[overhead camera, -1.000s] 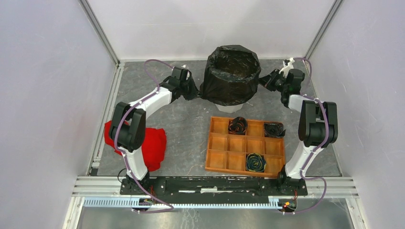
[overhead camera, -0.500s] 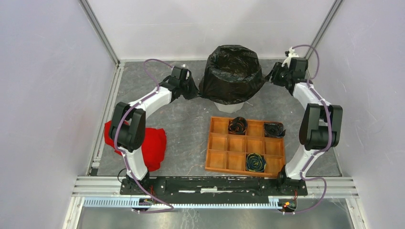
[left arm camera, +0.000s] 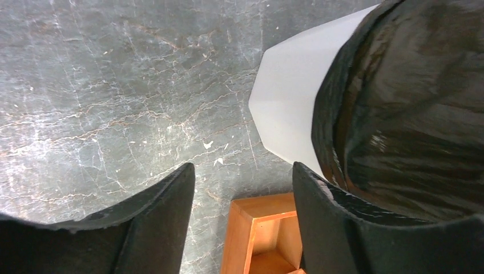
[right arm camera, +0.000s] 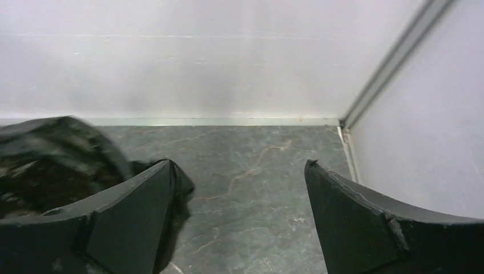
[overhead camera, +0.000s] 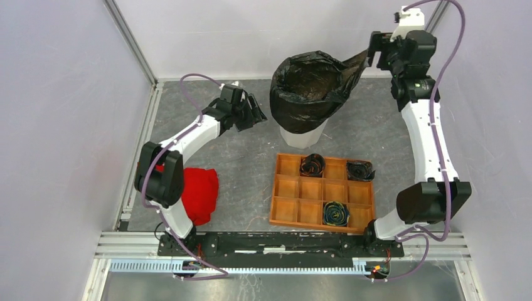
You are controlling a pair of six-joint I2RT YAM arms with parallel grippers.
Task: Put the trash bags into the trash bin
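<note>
A black trash bag [overhead camera: 307,94] lines the white faceted trash bin [overhead camera: 302,135], its rim folded over the bin's top. One corner of the bag stretches up and right to my right gripper [overhead camera: 374,58], which hangs high near the back right corner. In the right wrist view that gripper [right arm camera: 238,162] is open wide, bag plastic [right arm camera: 51,160] lying against the outside of its left finger. My left gripper [overhead camera: 255,116] is open just left of the bin. In the left wrist view its jaws [left arm camera: 242,168] frame bare floor, with the bin [left arm camera: 285,108] and the bag [left arm camera: 411,103] to the right.
An orange-brown compartment tray [overhead camera: 273,200] lies in front of the bin, holding three rolled black bags [overhead camera: 312,164], [overhead camera: 359,170], [overhead camera: 335,213]; its corner [left arm camera: 251,228] shows below my left jaws. A red cloth [overhead camera: 199,191] lies by the left arm. Walls close in at the back and sides.
Both grippers have opened. The left one let go of the bag's rim and backed off. The right arm rose toward the back right corner, with a bag corner trailing up after it.
</note>
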